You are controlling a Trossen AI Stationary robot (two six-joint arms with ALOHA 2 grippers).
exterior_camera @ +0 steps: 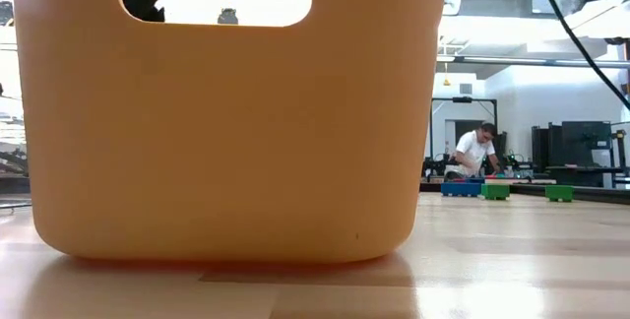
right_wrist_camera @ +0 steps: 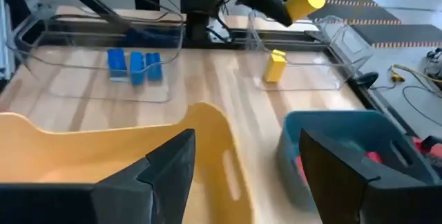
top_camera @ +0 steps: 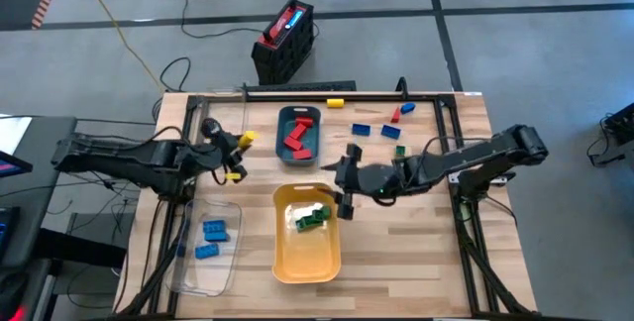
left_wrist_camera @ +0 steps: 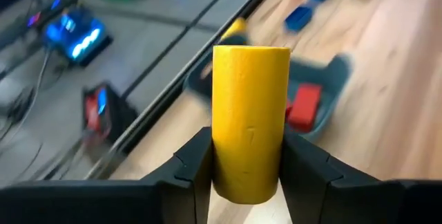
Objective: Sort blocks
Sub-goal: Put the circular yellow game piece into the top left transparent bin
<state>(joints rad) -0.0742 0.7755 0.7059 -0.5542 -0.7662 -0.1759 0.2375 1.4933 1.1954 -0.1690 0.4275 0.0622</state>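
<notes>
My left gripper [top_camera: 241, 143] is shut on a yellow round block [left_wrist_camera: 250, 113] and holds it in the air over a clear tray [right_wrist_camera: 304, 79]. A second yellow block [right_wrist_camera: 275, 66] lies in that tray. My right gripper [top_camera: 342, 180] stands open with nothing between its fingers, over the far rim of the yellow tray [top_camera: 287, 262]. Green blocks [top_camera: 312, 217] lie in the yellow tray. Red blocks [top_camera: 297, 135] lie in the teal tray [top_camera: 315, 148]. Blue blocks [top_camera: 211, 237] lie in the near clear tray [top_camera: 188, 271]. My left gripper pinches the yellow round block between its two fingers, one on each side of its curved wall [left_wrist_camera: 231, 172] near one end. The fingers come from the table's left side. The block sticks out past the fingertips and is lifted clear of table and tray.
Loose blocks lie on the far right of the table: yellow [top_camera: 335, 102], red [top_camera: 404, 111], blue [top_camera: 364, 129] and green [top_camera: 399, 150]. A red-and-black box [top_camera: 285, 39] stands on the floor beyond the table. A person [exterior_camera: 475, 152] is in the room behind.
</notes>
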